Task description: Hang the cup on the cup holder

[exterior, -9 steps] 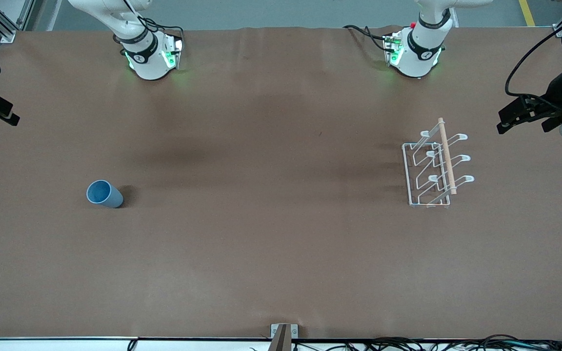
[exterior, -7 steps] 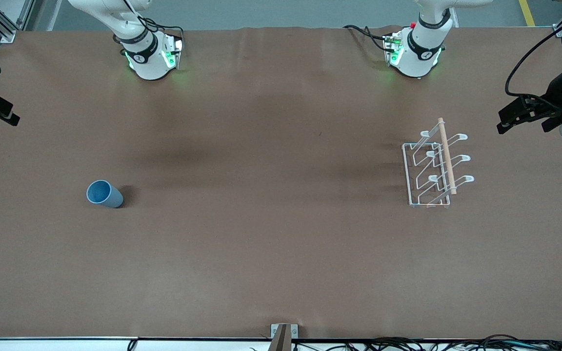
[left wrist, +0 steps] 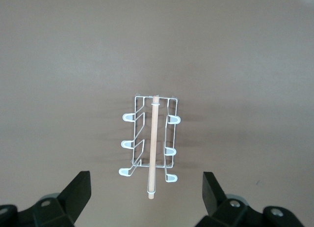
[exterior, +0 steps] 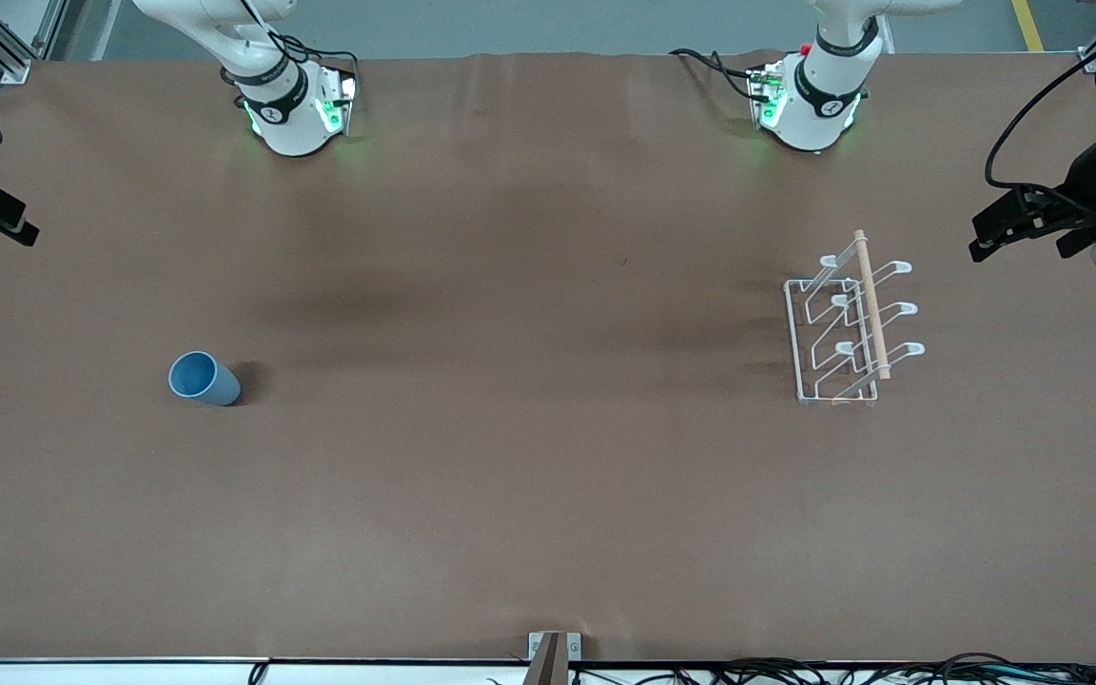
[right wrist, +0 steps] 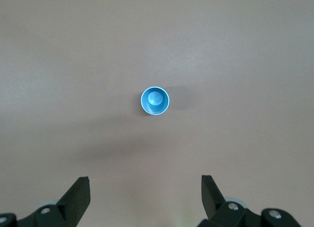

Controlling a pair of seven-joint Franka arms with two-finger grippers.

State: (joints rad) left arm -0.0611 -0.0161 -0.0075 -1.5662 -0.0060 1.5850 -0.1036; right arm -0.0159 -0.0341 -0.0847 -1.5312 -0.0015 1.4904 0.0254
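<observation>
Now poised high: right gripper (right wrist: 145,197) wide open over upright cup (right wrist: 155,100), ready to descend; left gripper (left wrist: 146,197) wide open over holder (left wrist: 150,143), waiting; cup toward right arm's end.

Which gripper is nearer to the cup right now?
Right. The right gripper hangs open above the upright cup, which shows centred in its wrist view. The left gripper hangs open over the cup holder at the left arm's end of the table.

No readable text, label, brand, number or sign shows on anything.
</observation>
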